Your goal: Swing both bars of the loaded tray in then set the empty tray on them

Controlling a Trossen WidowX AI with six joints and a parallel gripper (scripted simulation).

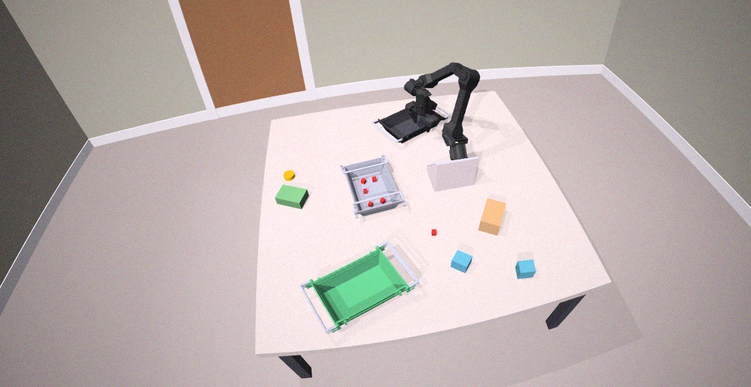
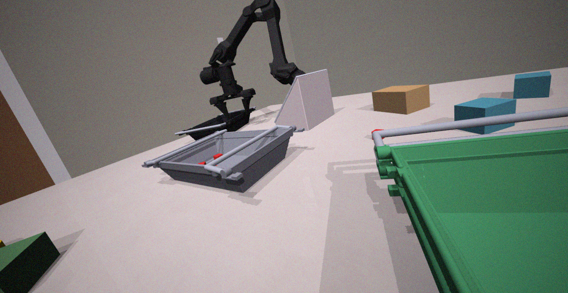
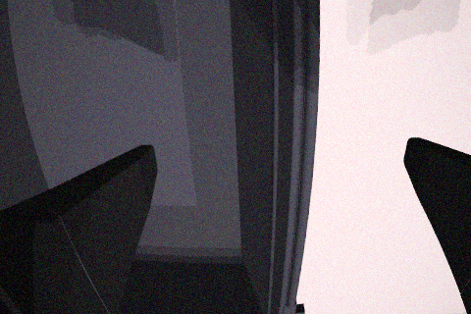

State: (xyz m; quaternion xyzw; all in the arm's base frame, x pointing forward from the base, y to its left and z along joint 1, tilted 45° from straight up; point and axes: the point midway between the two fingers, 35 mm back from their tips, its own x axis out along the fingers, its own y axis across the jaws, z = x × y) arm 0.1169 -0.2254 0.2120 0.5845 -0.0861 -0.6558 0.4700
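The grey loaded tray (image 1: 379, 189) (image 2: 264, 160) holds several small red blocks (image 1: 363, 180) (image 2: 217, 156). Its near bar (image 1: 378, 199) (image 2: 242, 148) and far bar (image 1: 365, 166) lie in across its top. A black empty tray (image 1: 400, 123) (image 2: 206, 129) (image 3: 255, 108) lies on the table behind it, its bars out over its ends. My gripper (image 1: 423, 124) (image 2: 238, 116) (image 3: 287, 154) is open at the black tray. In the wrist view one finger is over the tray's inside and the other beyond its long wall, with that wall between them. Finger depth is unclear.
A green empty tray (image 1: 362, 287) (image 2: 496, 180) lies at the front. A white wedge (image 1: 455, 175) (image 2: 313, 100) stands near the arm's base. An orange block (image 1: 492, 216), two blue blocks (image 1: 460, 261) (image 1: 525, 269), a loose red block (image 1: 433, 232), a green block (image 1: 291, 196) and a yellow disc (image 1: 288, 175) lie around.
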